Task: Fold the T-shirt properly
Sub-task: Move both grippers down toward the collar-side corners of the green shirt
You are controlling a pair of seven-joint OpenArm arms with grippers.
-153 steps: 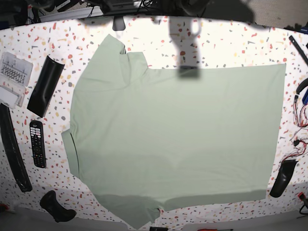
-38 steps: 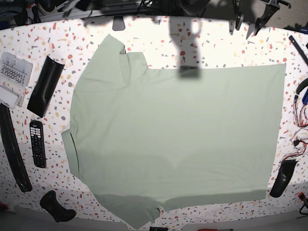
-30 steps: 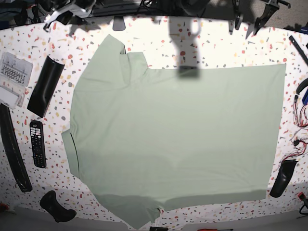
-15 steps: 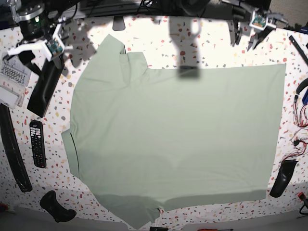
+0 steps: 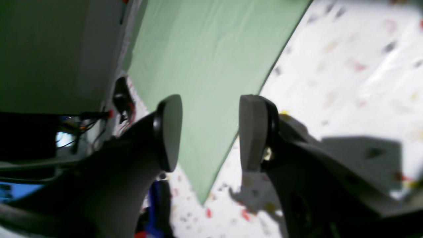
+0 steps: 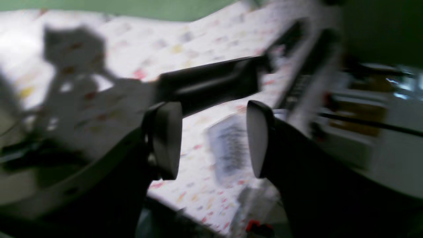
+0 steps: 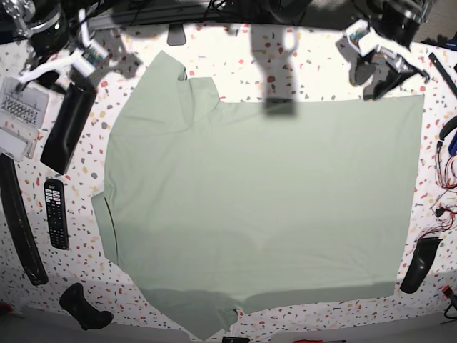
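Observation:
The pale sage-green T-shirt (image 7: pixel 264 200) lies spread flat on the speckled table, with its sleeves and neck toward the left and its hem toward the right. My left gripper (image 7: pixel 370 78) hovers open over the table just beyond the shirt's far right corner. In the left wrist view, the shirt's edge (image 5: pixel 205 66) runs between the open pads of this gripper (image 5: pixel 211 132). My right gripper (image 7: pixel 66 68) is open and empty above the table at the far left, off the shirt. The right wrist view shows it (image 6: pixel 211 138) open, with a strip of shirt (image 6: pixel 148 6) at the top.
Left of the shirt lie a black curved part (image 7: pixel 66 128), a clear parts box (image 7: pixel 20 114), a remote (image 7: pixel 56 213), a long black strip (image 7: pixel 20 221) and a black handle (image 7: pixel 84 306). At the right edge are another black part (image 7: pixel 420 264) and loose wires (image 7: pixel 446 193).
Both arms have come into view from the far edge. The left gripper has risen and moved toward the shirt's far right corner. The right gripper has come over the far left. The shirt has not moved.

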